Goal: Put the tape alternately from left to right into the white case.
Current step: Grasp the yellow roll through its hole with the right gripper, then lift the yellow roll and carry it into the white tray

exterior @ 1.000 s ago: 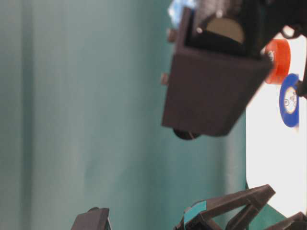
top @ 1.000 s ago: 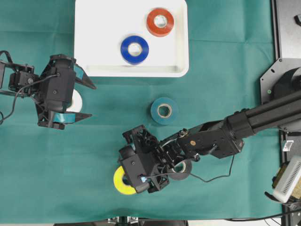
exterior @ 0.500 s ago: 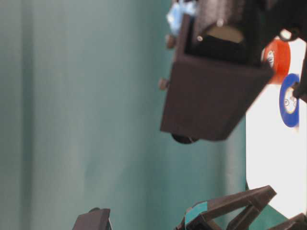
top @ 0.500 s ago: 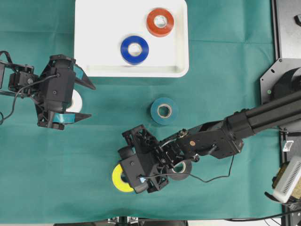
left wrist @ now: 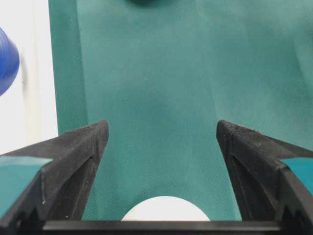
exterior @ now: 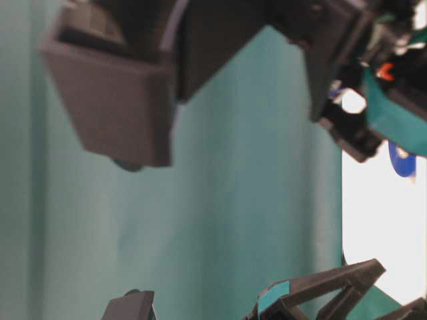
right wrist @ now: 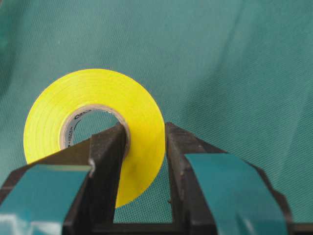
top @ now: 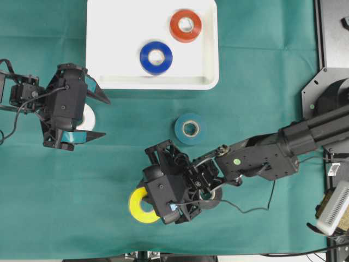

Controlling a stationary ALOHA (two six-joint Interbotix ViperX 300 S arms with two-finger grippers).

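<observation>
The white case (top: 109, 65) holds a blue tape (top: 156, 58) and a red tape (top: 185, 25). A teal tape (top: 190, 129) lies on the cloth below it. My right gripper (right wrist: 145, 134) is shut on the yellow tape (right wrist: 98, 93), one finger inside its core and one outside the ring. From overhead, the yellow tape (top: 140, 204) shows at the right gripper's (top: 155, 206) left side. A black tape (top: 211, 200) is mostly hidden under that arm. My left gripper (left wrist: 162, 132) is open around nothing. The white tape (left wrist: 165, 210) lies behind its fingertips, under the wrist (top: 87, 116).
A green cloth (top: 262, 76) covers the table. A dark mounting plate (top: 332, 49) and the right arm's base sit at the right edge. At table level, blurred dark parts of the right arm (exterior: 113, 87) fill the upper part of the picture.
My right gripper has closed on the yellow tape, and its wrist has shifted a little to the right and turned. The left arm has stayed still.
</observation>
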